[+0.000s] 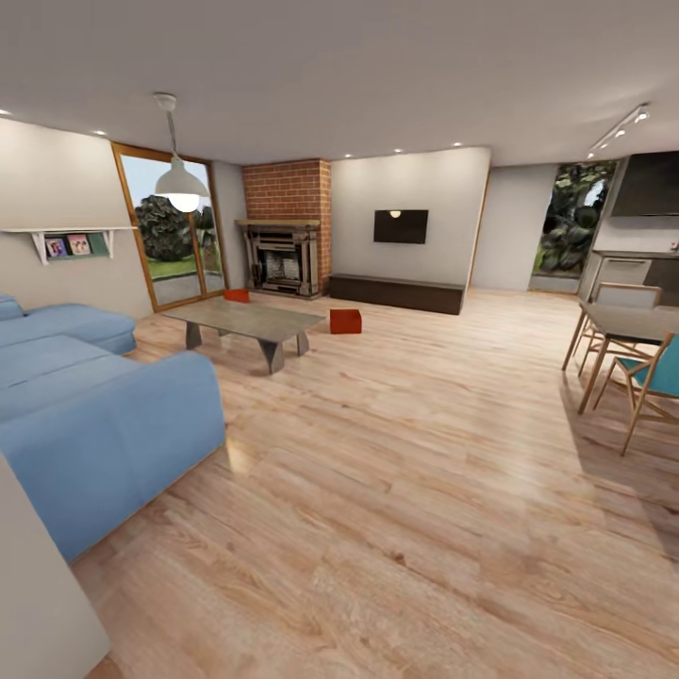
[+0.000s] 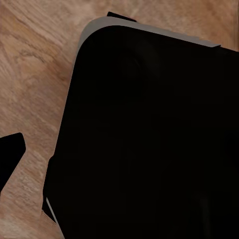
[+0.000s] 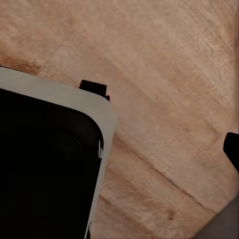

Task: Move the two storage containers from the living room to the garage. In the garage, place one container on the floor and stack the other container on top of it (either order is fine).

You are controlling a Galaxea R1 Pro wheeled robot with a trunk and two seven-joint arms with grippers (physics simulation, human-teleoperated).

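Note:
I am in the living room, on its light wood-plank floor (image 1: 405,471). The two storage containers are small red-orange boxes far ahead. One container (image 1: 345,321) sits on the planks just right of the coffee table. The other container (image 1: 236,295) lies beyond the table, in front of the brick fireplace (image 1: 286,236). My left gripper (image 2: 119,154) hangs over my dark base and the planks, one fingertip (image 2: 11,152) showing at the picture's edge. My right gripper (image 3: 119,149) hangs likewise, with one fingertip (image 3: 232,148) at the edge. Both look open and hold nothing.
A blue sofa (image 1: 85,405) fills the near left, with a grey coffee table (image 1: 247,322) beyond it. A dining table (image 1: 627,325) with chairs stands at the right. A long dark low cabinet (image 1: 396,292) runs under the wall TV (image 1: 400,226). A pale wall corner (image 1: 38,585) is close at lower left.

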